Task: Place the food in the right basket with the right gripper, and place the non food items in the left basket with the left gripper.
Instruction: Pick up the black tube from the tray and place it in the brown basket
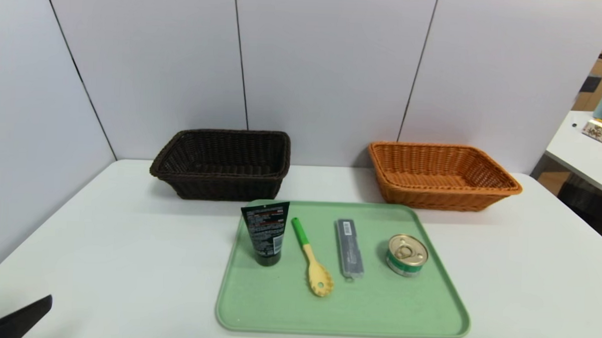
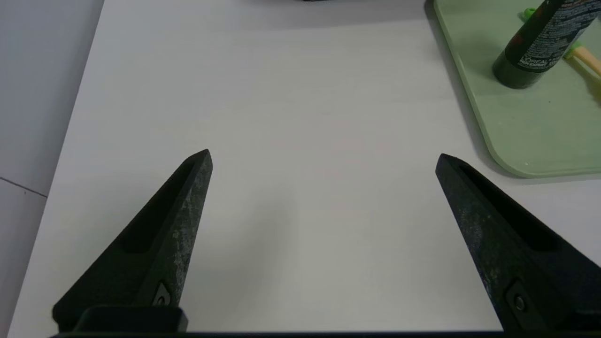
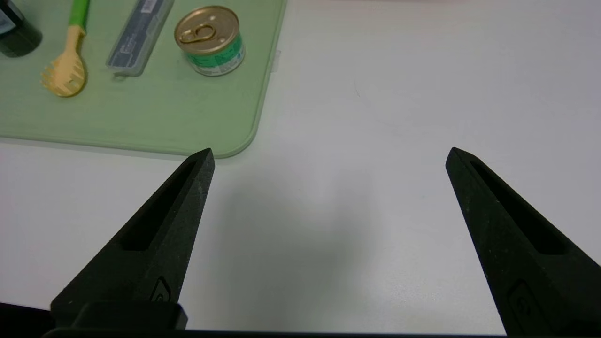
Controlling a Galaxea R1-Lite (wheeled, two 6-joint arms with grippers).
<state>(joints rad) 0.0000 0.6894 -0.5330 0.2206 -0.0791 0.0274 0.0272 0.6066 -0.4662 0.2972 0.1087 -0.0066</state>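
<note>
Baskets woven wicker: brown (image 1: 221,163), orange (image 1: 441,176) | tray (image 1: 276,308) smooth green | can (image 1: 407,255) round metal

Tray (image 1: 441,314) items spaced apart — claw room between; upright tube (image 1: 265,233) tallest obstacle — bare table (image 1: 103,242) either side.

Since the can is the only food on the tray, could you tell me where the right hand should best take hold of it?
Grip the can across its round side wall, coming down from above. It stands upright near the right end of the tray, pull-tab lid up, clear of the grey case beside it. The right hand is open over bare table.
</note>
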